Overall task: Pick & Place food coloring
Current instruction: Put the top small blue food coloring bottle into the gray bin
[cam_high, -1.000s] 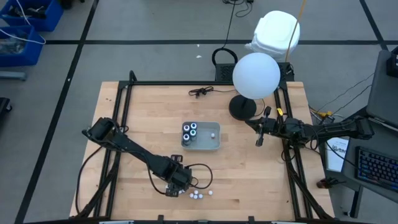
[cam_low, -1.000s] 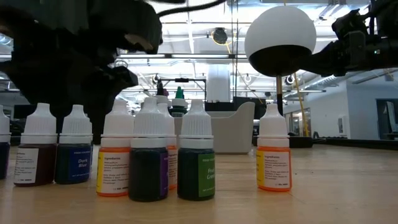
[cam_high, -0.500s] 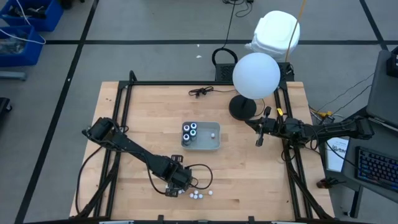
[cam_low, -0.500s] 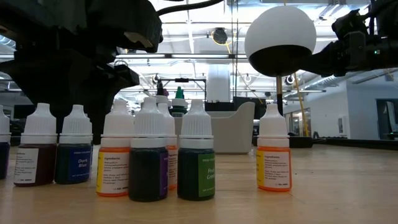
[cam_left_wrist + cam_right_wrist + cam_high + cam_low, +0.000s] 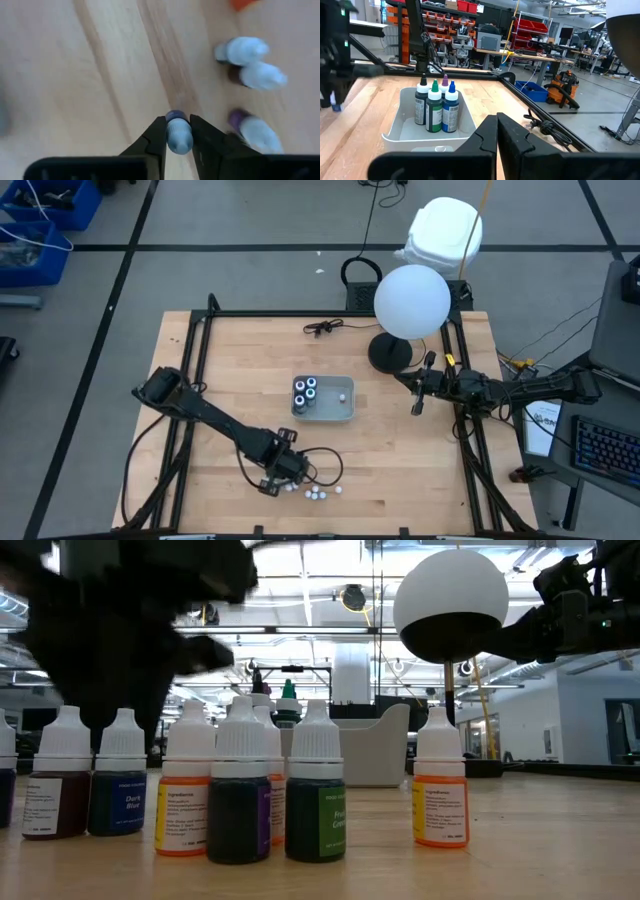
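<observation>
The food coloring is a set of small white-capped bottles. Several stand in a row near the table's front edge (image 5: 240,795), and their caps show from above (image 5: 315,493). Four taller dark bottles (image 5: 305,392) stand in the grey tray (image 5: 345,412). My left gripper (image 5: 281,475) points down over the front bottles, shut on one small bottle (image 5: 178,135) with a dark blue body. Other bottles (image 5: 250,62) stand beside it. My right gripper (image 5: 416,408) waits shut at the table's right side, level, with nothing between its fingers. My left gripper pinches the small bottle between its two fingers (image 5: 156,135), one on each side of the white cap (image 5: 179,142). The fingers come from above, pointing down. The bottle's dark base (image 5: 175,116) points toward the table. I cannot tell whether the base is clear of the wood.
A lamp with a white globe (image 5: 411,300) and a black round foot (image 5: 390,353) stands at the far right. A black cord (image 5: 322,327) lies near the far edge. Bare wood lies between the tray and the front bottles.
My left gripper has rolled at the wrist above the front bottles, and the low view shows it blurred in motion. The cable by it has swung out toward the right. The row of bottles in the low view stands where it was.
</observation>
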Motion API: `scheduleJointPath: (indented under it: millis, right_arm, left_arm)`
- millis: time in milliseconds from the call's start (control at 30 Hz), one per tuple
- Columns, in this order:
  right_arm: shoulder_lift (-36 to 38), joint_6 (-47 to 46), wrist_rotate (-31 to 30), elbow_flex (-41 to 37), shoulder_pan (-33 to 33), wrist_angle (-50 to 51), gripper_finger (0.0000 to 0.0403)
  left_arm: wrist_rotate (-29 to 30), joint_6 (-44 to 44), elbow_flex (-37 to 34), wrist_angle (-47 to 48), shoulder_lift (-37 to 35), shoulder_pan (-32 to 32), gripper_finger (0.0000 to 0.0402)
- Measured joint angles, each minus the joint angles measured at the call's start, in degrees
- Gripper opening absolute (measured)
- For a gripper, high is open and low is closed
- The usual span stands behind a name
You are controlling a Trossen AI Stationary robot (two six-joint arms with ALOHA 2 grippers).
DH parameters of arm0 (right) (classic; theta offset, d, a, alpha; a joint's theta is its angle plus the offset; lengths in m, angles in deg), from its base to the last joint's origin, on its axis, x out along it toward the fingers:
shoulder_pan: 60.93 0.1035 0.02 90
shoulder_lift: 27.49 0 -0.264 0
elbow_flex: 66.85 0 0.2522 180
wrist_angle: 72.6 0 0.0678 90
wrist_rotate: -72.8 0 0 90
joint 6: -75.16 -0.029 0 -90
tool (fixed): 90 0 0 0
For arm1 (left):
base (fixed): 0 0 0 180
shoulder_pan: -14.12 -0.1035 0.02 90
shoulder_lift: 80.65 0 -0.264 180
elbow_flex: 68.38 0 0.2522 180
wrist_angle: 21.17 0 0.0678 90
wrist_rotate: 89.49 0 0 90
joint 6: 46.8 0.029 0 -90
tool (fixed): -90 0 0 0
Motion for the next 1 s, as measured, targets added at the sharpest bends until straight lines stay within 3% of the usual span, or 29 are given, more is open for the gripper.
scheduleJointPath:
  millis: [167,400,533,767,1000]
  right_arm:
    - [0.0,0.0,0.0,0.0,0.0,0.0,0.0000]
    - [0.0,0.0,0.0,0.0,0.0,0.0,0.0000]
    - [0.0,0.0,0.0,0.0,0.0,0.1,0.0000]
    - [0.0,0.0,0.0,0.0,0.0,0.3,0.0000]
    - [0.0,-0.1,0.0,0.0,0.0,0.2,0.0000]
  left_arm:
    - [3.4,7.1,0.8,2.3,-7.9,0.0,0.0071]
    - [6.0,13.9,-3.7,-0.3,-26.2,-2.3,0.0067]
    - [3.5,16.1,-15.8,-10.6,-39.5,-4.8,0.0070]
    - [3.0,7.2,-43.7,-30.4,-62.3,-9.7,0.0073]
    - [1.0,4.3,-63.4,-49.9,-74.8,-10.7,0.0074]
